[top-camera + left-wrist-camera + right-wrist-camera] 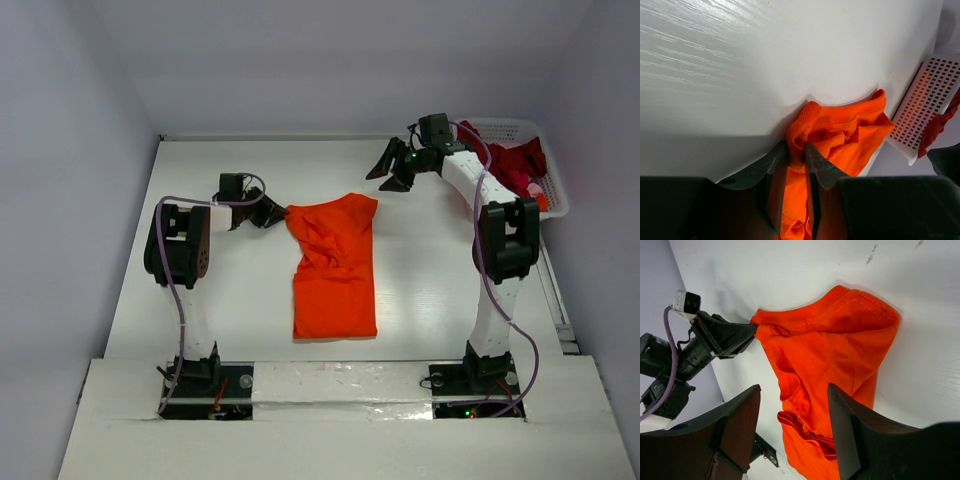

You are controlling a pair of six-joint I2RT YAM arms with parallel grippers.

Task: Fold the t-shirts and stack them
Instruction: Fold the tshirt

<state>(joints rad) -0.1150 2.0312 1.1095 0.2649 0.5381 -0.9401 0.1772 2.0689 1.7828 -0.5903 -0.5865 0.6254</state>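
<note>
The orange t-shirt lies partly folded and wrinkled in the middle of the table. It also shows in the left wrist view and the right wrist view. My left gripper is shut on the shirt's far left corner. My right gripper is open and empty, raised above the table to the right of the shirt's far edge. Dark red t-shirts lie bunched in the white basket.
A white latticed basket stands at the far right corner of the table, behind my right arm; its side shows in the left wrist view. The right wrist view shows my left gripper at the shirt's corner.
</note>
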